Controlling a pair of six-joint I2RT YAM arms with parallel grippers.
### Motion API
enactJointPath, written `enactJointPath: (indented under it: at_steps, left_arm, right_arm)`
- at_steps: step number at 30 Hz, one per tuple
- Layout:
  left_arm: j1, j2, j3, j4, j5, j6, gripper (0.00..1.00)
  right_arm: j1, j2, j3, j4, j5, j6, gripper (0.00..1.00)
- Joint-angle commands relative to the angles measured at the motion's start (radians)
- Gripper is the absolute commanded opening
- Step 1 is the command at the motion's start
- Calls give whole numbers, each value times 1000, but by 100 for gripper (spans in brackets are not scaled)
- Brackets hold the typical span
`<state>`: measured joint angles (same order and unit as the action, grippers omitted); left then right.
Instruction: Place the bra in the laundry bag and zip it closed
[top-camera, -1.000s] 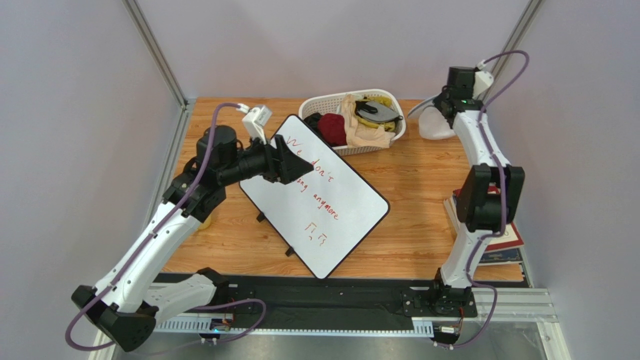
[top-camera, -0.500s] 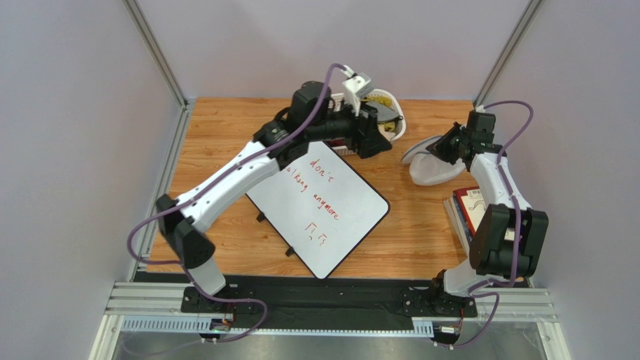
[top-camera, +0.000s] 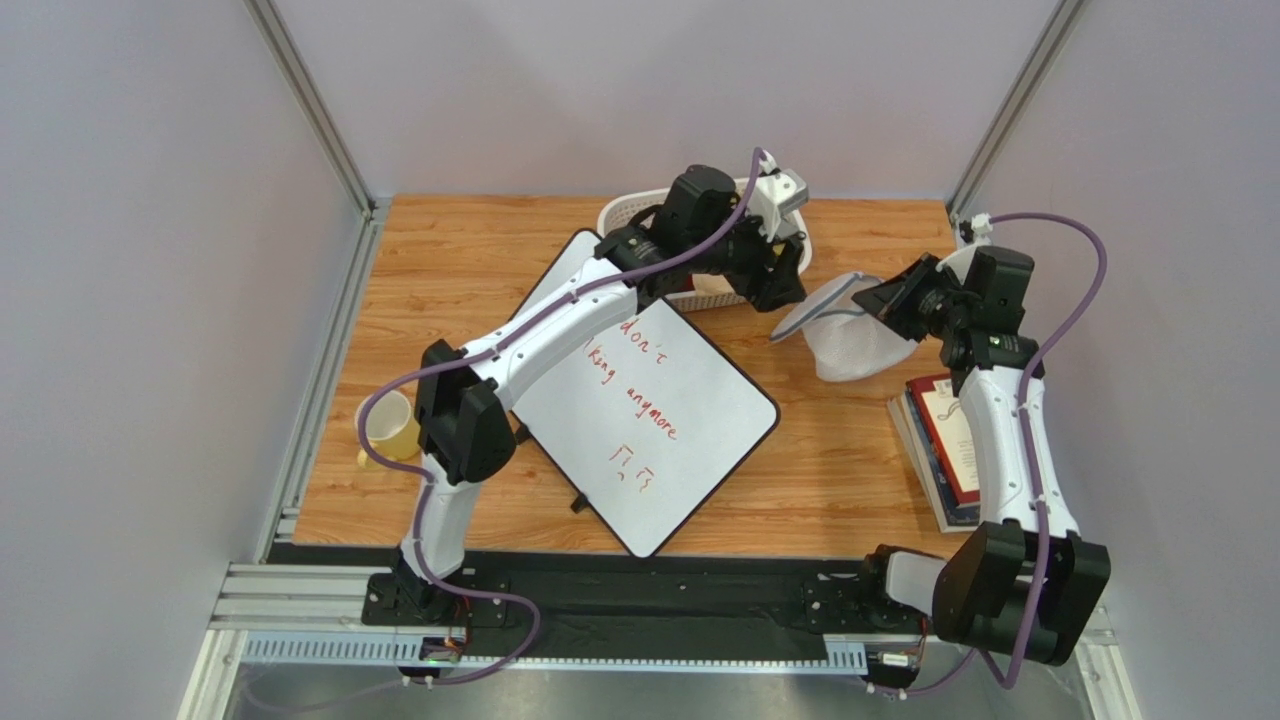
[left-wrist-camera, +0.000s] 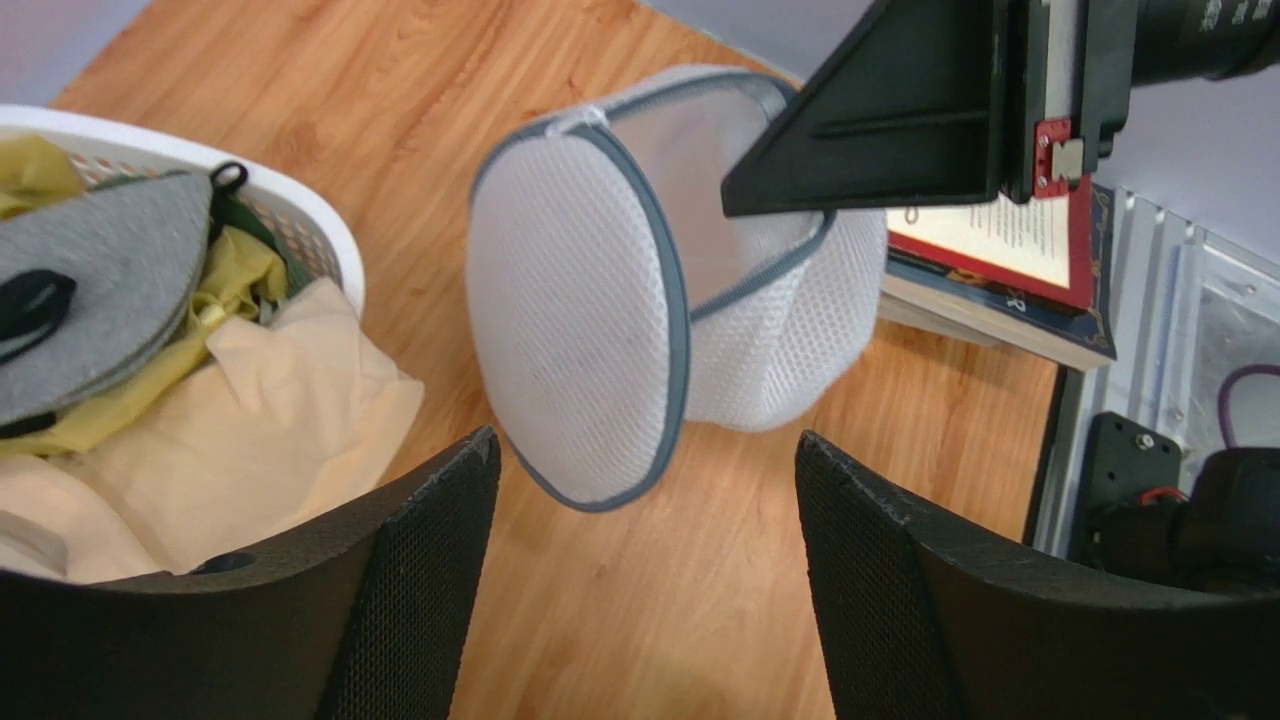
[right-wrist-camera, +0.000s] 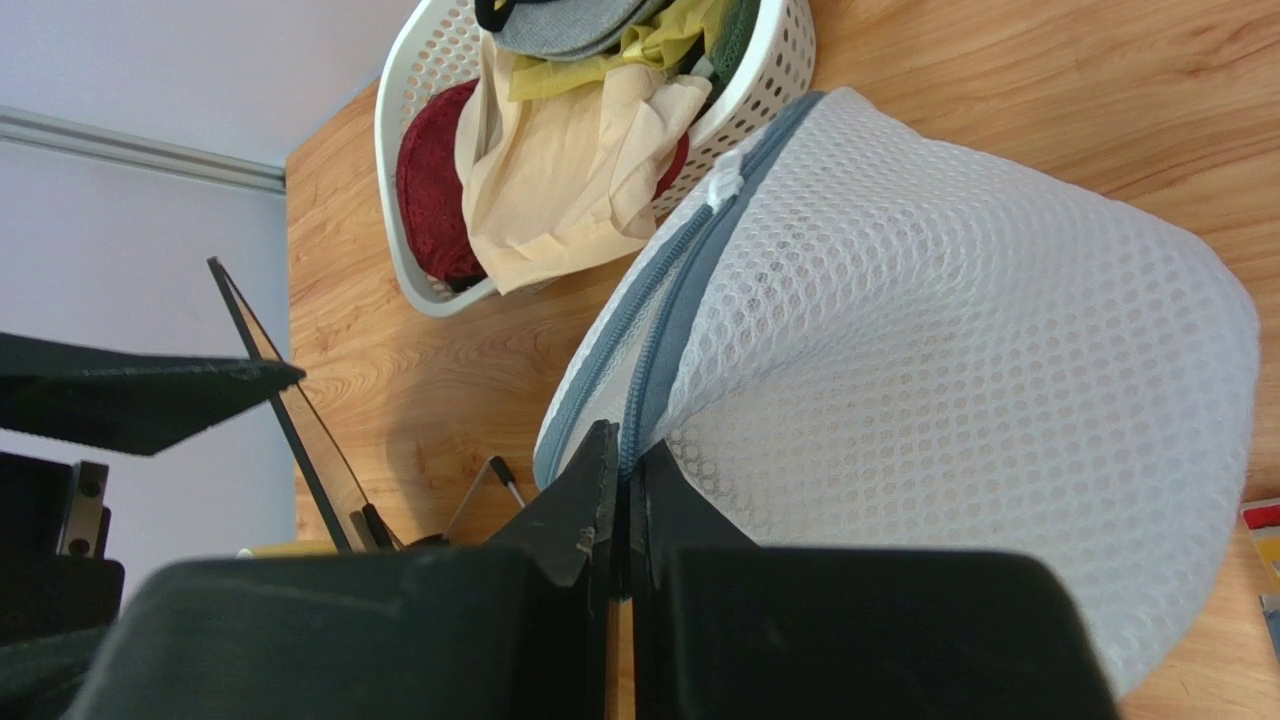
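Overhead, the left arm reaches across the whiteboard (top-camera: 676, 435) to the far side of the table (top-camera: 451, 255). The left gripper (top-camera: 784, 288) hangs at the near right edge of the white slotted basket (top-camera: 619, 215), which the arm largely covers. The bra cannot be made out from this view. The right gripper (top-camera: 890, 300) holds the laundry bag (top-camera: 854, 342) by its rim, between the basket and a stack of books (top-camera: 944, 435). The bag's lower part hangs above the wood. A yellow cup (top-camera: 394, 435) stands near the left edge.

Left wrist view: the left gripper (left-wrist-camera: 646, 600) has its fingers (left-wrist-camera: 406, 600) spread wide with nothing between them. It is poised above bare wood between basket (left-wrist-camera: 308, 225) and laundry bag (left-wrist-camera: 586, 315). The bag's round flap stands away from the pouch, and its grey zipper band is undone. The bra (left-wrist-camera: 105, 278) is in the basket, a grey padded cup with a black strap, lying on a yellow garment (left-wrist-camera: 226, 300) and a cream garment (left-wrist-camera: 271, 435).

Right wrist view: the right gripper (right-wrist-camera: 622, 480) is pinched tight on the grey zipper band of the laundry bag (right-wrist-camera: 932, 360). The basket (right-wrist-camera: 406, 68) lies beyond it, holding the bra (right-wrist-camera: 571, 18) at the top, the cream garment (right-wrist-camera: 564, 165) and a dark red garment (right-wrist-camera: 436, 180).
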<state>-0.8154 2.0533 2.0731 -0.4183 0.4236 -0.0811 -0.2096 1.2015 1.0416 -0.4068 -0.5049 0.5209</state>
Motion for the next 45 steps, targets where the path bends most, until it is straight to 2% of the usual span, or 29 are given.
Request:
enactJointPath:
  at_steps: [1, 4, 9, 15, 18, 20, 26, 30, 36, 41, 45]
  left_arm:
    - [-13, 54, 91, 95, -16, 38, 79]
    - [-28, 80, 101, 114, -40, 66, 85]
    - [-33, 111, 93, 122, -32, 80, 85]
    - [-33, 131, 81, 108, -55, 138, 77]
    - [-34, 137, 84, 96, -81, 147, 65]
    - [-33, 136, 85, 90, -86, 150, 51]
    - [-34, 122, 125, 46, -65, 121, 0]
    - [-34, 82, 162, -28, -30, 80, 0]
    - [-33, 27, 174, -86, 23, -68, 0]
    - [-31, 54, 222, -120, 73, -216, 0]
    - [-30, 74, 223, -85, 122, -369, 0]
  right_arm:
    - [-25, -29, -11, 60, -72, -10, 0]
    - [-27, -39, -14, 71, -102, 10, 0]
    - [-27, -63, -28, 99, -149, 56, 0]
    - [-27, -98, -46, 109, -179, 79, 0]
    - [-27, -120, -51, 108, -187, 87, 0]
    - [-27, -128, -48, 105, -196, 90, 0]
    - [-27, -117, -45, 95, -198, 77, 0]
    - [-27, -70, -16, 34, -141, 22, 0]
    - [-28, 42, 57, -55, 38, -42, 0]
    - [-28, 157, 162, -101, 104, -99, 9]
    - [-33, 301, 264, -193, 157, -154, 21]
